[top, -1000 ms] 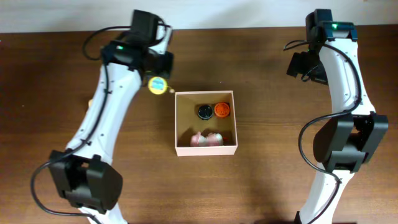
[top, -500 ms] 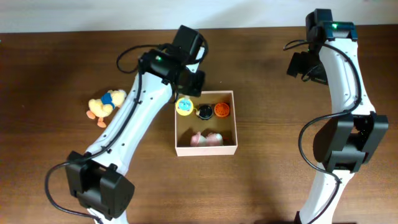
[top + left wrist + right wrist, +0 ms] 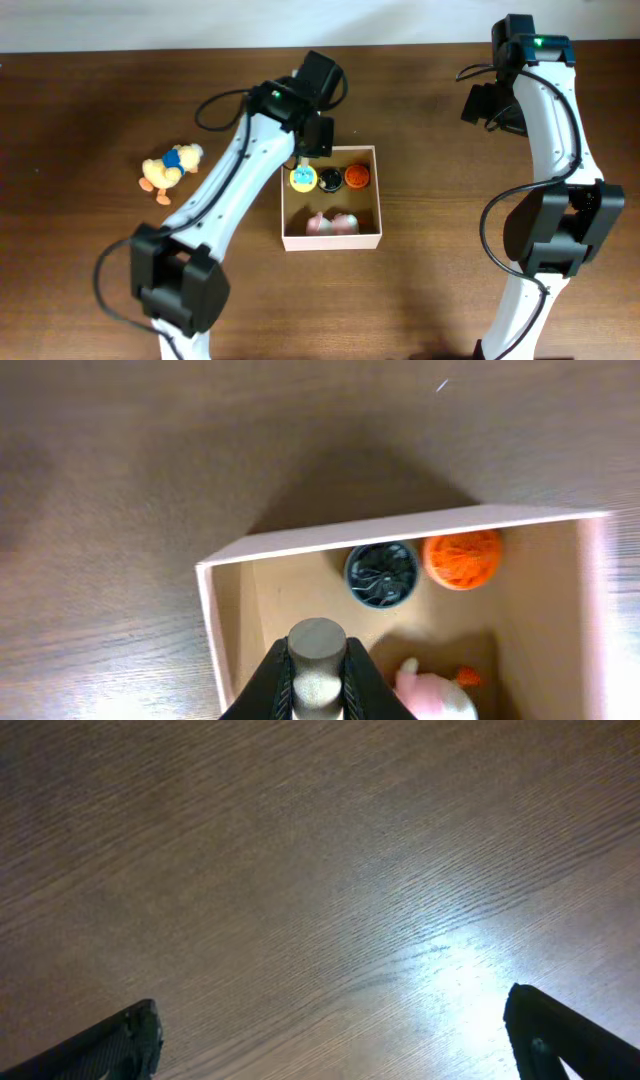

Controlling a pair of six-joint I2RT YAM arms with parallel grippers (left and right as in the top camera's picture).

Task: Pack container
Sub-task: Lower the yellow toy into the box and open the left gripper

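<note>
The container (image 3: pixel 331 241) is a square, shallow cardboard box with white walls and a tan inside, at the table's middle. In it lie a black round toy (image 3: pixel 330 179), an orange round toy (image 3: pixel 357 177) and a pink soft toy (image 3: pixel 333 223). My left gripper (image 3: pixel 303 170) hangs over the box's back left corner, shut on a yellow round toy (image 3: pixel 301 180). In the left wrist view the jaws (image 3: pixel 317 665) clamp the toy's grey knob (image 3: pixel 317 645) just inside the box wall (image 3: pixel 400 528). My right gripper (image 3: pixel 335 1040) stands open over bare wood, far right.
A yellow plush duck with a blue patch (image 3: pixel 168 170) lies on the table left of the box. The right arm (image 3: pixel 545 100) rises along the right side. The table's back edge runs just behind both arms.
My left arm has swung right, carrying the yellow toy from outside the box's back left corner to over its inside. The duck has come into view. The right arm is still.
</note>
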